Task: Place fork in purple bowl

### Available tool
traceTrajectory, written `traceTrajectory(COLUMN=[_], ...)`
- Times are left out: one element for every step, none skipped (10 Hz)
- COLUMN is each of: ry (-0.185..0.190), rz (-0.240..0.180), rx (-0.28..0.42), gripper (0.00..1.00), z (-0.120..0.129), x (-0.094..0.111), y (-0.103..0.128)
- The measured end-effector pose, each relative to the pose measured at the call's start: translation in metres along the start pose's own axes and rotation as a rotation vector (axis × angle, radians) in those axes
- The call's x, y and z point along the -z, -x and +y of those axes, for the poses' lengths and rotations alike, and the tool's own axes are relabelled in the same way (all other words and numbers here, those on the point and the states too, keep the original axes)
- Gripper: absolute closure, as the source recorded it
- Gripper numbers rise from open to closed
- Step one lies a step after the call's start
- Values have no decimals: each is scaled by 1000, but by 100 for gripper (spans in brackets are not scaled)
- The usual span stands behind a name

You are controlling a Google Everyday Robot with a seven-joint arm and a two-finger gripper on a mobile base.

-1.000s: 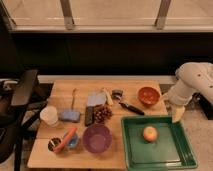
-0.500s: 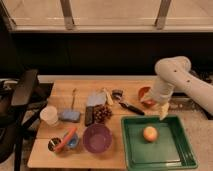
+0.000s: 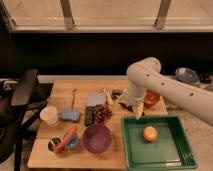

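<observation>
The fork (image 3: 74,98) is a slim pale utensil lying lengthwise at the back left of the wooden table (image 3: 50,152). At the front middle stands the purple bowl (image 3: 97,138), round and with nothing in it. My white arm reaches in from the right, and the gripper (image 3: 138,110) hangs fingers-down over the table's middle right, just above the back left corner of the green tray (image 3: 165,159). It is open with nothing in it. It is well right of the fork and up and right of the bowl.
An orange-red bowl (image 3: 152,98) sits partly hidden behind the arm. A round fruit (image 3: 149,133) lies in the tray. Between fork and gripper are a blue-grey packet (image 3: 96,99), a cream-handled tool (image 3: 108,96), reddish grapes (image 3: 103,113) and a dark bar (image 3: 89,115). A white cup (image 3: 49,115), a blue sponge (image 3: 71,116) and a chair (image 3: 22,97) stand at the left.
The arm has swung left from the table's right edge to the middle right, and now covers part of the orange-red bowl. The objects on the table have not moved.
</observation>
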Motion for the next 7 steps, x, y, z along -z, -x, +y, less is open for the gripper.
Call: traceTrajectory(ry=[-9,-7,-7,-8,-8,-8,-8], rz=[-7,-1,-2,-3,-2,-1,-2], rx=[14,9,10,13,10,9,11], gripper=[22,22,22,22,22,22,22], z=[-7,-4,-5,-6,-5,-5,-6], x=[-2,-1,-1,-1,-1,-1,-1], y=[8,5,6,7,6,5,6])
